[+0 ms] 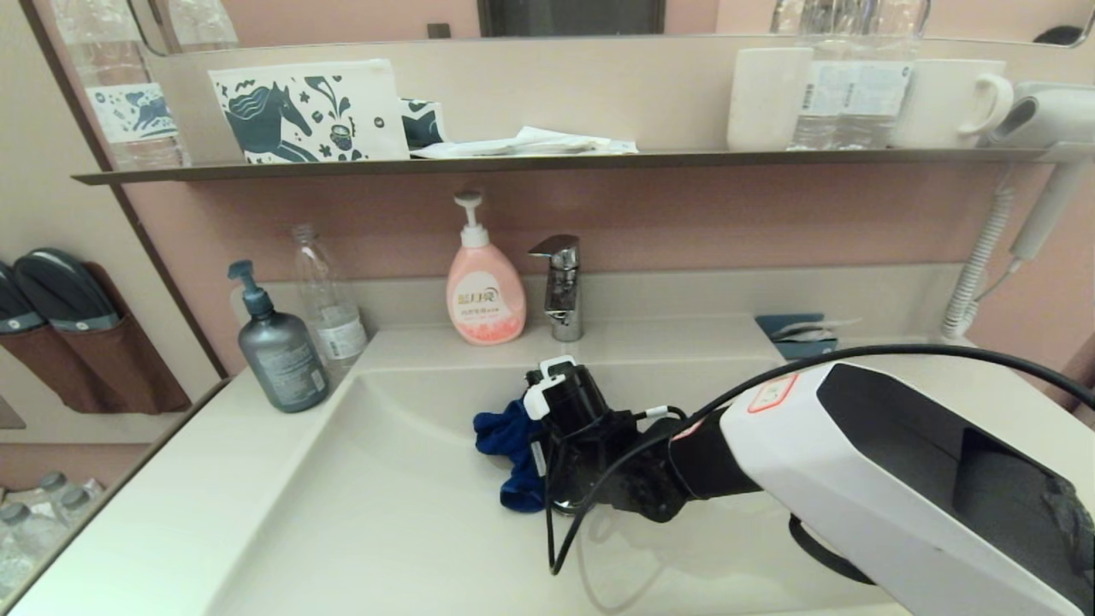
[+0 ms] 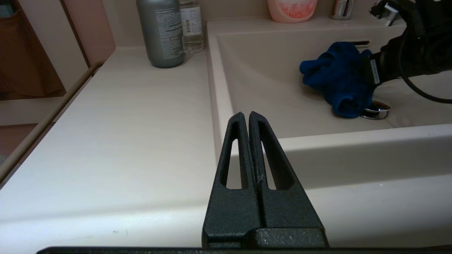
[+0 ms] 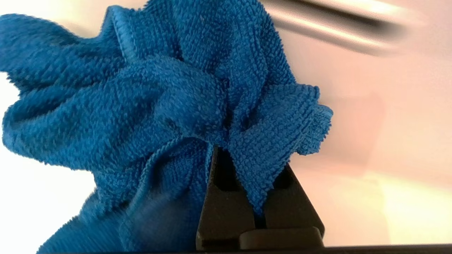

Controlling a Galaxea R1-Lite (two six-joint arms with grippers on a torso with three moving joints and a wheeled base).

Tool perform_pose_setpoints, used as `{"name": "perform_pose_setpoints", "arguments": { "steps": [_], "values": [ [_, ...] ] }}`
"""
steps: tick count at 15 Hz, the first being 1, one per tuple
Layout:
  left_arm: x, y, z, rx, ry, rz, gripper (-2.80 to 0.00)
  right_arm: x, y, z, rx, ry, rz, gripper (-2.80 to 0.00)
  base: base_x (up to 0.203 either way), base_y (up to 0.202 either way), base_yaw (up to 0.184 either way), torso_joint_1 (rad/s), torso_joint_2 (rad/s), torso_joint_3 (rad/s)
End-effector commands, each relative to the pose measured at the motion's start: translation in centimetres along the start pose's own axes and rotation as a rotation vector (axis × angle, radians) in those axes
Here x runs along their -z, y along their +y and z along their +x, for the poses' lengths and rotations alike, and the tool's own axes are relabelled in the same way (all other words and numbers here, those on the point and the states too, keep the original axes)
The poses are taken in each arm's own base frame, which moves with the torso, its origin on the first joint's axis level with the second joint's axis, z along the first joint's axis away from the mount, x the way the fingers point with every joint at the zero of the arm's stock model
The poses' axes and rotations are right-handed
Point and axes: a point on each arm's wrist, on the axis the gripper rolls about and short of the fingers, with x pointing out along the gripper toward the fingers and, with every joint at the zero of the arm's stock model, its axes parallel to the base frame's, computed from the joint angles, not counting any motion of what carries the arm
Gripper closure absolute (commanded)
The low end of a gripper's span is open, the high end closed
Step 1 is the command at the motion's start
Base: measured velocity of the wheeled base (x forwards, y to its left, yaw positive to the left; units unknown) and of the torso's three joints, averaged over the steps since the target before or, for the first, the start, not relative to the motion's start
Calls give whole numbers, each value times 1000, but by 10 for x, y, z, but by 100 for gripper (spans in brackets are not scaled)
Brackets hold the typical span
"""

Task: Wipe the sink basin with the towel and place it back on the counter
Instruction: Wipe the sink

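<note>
Reaching down into the sink basin (image 1: 359,505), our right gripper (image 1: 539,458) is clamping a bunch of the towel (image 1: 505,445) between its pressed-together fingers; in the right wrist view we are seeing blue terry folds (image 3: 148,116) spilling out from the fingertips. We are holding the towel low over the middle of the basin, and in the left wrist view its hanging end (image 2: 348,104) is sitting right at the chrome drain plug (image 2: 378,111), though we cannot tell whether it is touching the basin floor. The small slot overflow (image 2: 362,43) is showing just behind the cloth.

Our left gripper (image 2: 246,116) is idling with its two fingers closed flat against each other, empty, hovering near the front edge of the counter (image 2: 123,134), to the left of the basin.

At the back of the counter we are seeing a grey pump bottle (image 1: 278,346), a clear water bottle (image 1: 329,299), a pink soap dispenser (image 1: 483,287) and the chrome faucet (image 1: 560,287), and a small teal tray (image 1: 796,335) off to the right.
</note>
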Motion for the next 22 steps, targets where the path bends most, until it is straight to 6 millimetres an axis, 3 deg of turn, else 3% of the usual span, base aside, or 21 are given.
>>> {"name": "perform_pose_setpoints", "arguments": {
  "steps": [1,7,16,19,22],
  "values": [
    [0,0,0,0,2,0,0,-15,-49,-3,97,-1,41,0,0,0,0,0,0,0],
    [0,0,0,0,0,0,0,-2,-101,-13,225,84,21,0,0,0,0,0,0,0],
    [0,0,0,0,0,0,0,-18,-175,-70,346,84,55,0,0,0,0,0,0,0],
    [0,0,0,0,0,0,0,-20,-170,-94,322,74,45,0,0,0,0,0,0,0],
    [0,0,0,0,0,0,0,-5,-161,-115,303,189,-21,0,0,0,0,0,0,0]
  ]
}}
